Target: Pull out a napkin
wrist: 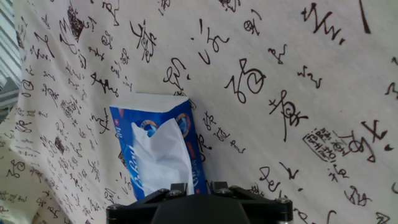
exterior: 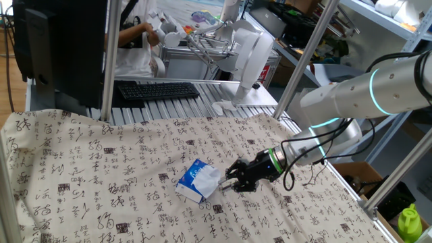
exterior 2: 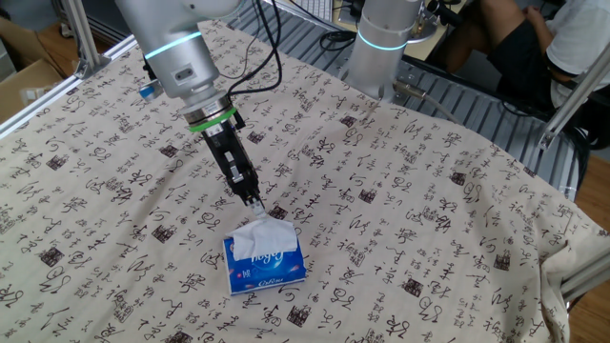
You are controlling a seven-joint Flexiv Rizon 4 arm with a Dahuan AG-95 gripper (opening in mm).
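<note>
Fingers [exterior 2: 254,198] nearly closed, pinched at the top corner of the napkin [exterior 2: 264,235]; actual grip not confirmable, tips hidden at the bottom edge of the hand view. Napkin sticks up from the slot of the blue tissue pack [exterior 2: 265,264], lower centre of the other fixed view. Gripper [exterior: 231,177] touches the sheet's right side in one fixed view. Advice: confirm pinch, pull slowly along the sheet, away from the pack; pack is light and unanchored on the patterned cloth [exterior 2: 429,210], likely to drag. Jerking risks tearing.

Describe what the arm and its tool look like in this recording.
The arm is glossy silver-grey with glowing cyan rings at its joints. A green band marks the wrist, and black cables loop alongside. The tool is slim and black, with two narrow fingers.
</note>
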